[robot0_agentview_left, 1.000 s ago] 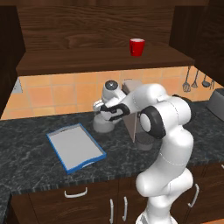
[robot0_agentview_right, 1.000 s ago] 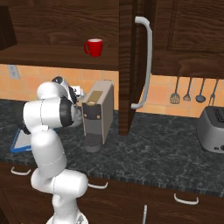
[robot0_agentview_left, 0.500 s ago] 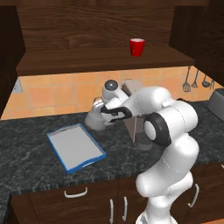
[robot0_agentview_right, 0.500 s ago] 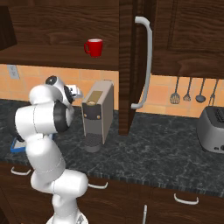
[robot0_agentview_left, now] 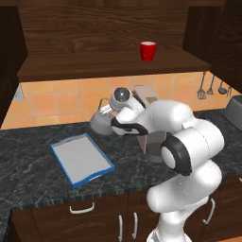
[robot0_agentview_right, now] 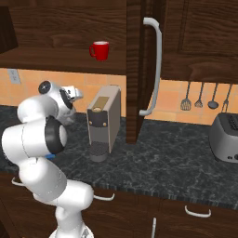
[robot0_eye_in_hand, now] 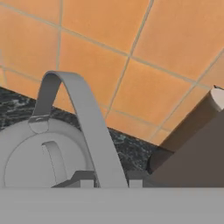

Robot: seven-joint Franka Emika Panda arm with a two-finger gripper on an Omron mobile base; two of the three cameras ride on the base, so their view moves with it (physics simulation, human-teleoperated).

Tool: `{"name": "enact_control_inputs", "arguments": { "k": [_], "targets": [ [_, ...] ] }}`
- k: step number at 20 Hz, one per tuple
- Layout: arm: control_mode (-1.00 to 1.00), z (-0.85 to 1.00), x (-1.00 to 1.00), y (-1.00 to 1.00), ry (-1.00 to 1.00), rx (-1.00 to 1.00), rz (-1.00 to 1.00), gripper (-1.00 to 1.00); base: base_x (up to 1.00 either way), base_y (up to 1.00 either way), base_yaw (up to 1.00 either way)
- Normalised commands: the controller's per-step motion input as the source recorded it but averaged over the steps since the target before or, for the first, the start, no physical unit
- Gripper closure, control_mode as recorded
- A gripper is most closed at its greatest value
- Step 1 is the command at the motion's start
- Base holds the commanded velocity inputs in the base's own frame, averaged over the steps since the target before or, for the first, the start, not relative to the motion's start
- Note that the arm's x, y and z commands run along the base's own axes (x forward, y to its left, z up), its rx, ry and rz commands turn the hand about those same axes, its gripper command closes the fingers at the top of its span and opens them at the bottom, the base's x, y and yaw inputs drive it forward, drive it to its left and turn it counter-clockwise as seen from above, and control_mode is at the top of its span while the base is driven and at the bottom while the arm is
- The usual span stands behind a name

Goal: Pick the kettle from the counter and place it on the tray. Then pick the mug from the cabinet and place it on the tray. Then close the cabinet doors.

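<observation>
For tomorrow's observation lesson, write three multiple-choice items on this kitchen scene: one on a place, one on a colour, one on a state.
1. Where is the mug?
A. on the cabinet shelf
B. on the tray
C. beside the toaster

2. What colour is the tray rim?
A. red
B. blue
C. green

3. How do the pincer fingers stand to the kettle handle?
A. far above it
B. one on each side of it
C. gripping the spout

Answers: 1 A, the red mug stands on the shelf above the counter. 2 B, a blue edge frames the grey surface. 3 B, the hand view shows the handle rising between the fingertips.
</observation>
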Motion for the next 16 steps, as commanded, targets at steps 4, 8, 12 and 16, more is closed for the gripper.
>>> {"name": "enact_control_inputs", "arguments": {
  "k": [4, 8, 12, 16],
  "targets": [
    [-1.0, 0.0, -0.01, 0.57, 0.12, 0.0, 0.06, 1.0, 0.0, 0.0, 0.0],
    [-1.0, -0.01, 0.0, 0.61, 0.12, -0.02, 0.07, 1.0, 0.0, 0.0, 0.0],
    [-1.0, -0.21, 0.0, 0.68, 0.04, -0.18, 0.06, 1.0, 0.0, 0.0, 0.0],
    [-1.0, -0.4, -0.01, 0.63, 0.0, -0.23, 0.04, 1.0, 0.0, 0.0, 0.0]
  ]
}}
